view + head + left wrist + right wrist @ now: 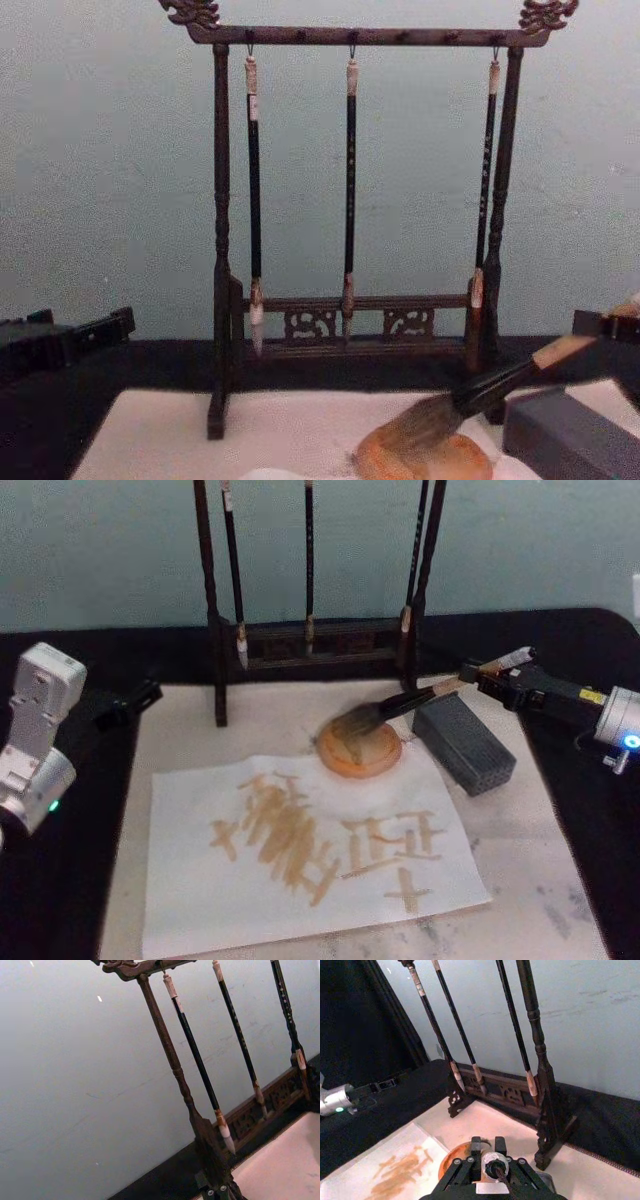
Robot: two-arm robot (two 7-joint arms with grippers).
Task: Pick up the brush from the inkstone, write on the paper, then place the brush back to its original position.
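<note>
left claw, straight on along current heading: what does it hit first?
Probably the brush stand's left post, near its foot; the left claw aims at it over black cloth. Depth unclear. The right claw sits at the brush's handle end.

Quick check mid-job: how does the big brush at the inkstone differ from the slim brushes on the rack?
The brush has a bushy grey-brown head and a handle dark near the bristles and pale further up; the slim brushes have small tips and dark handles. The brush lies slanted, bristles on the inkstone; the slim brushes hang upright from the rack. The right gripper is at the brush's handle, not theirs.
</note>
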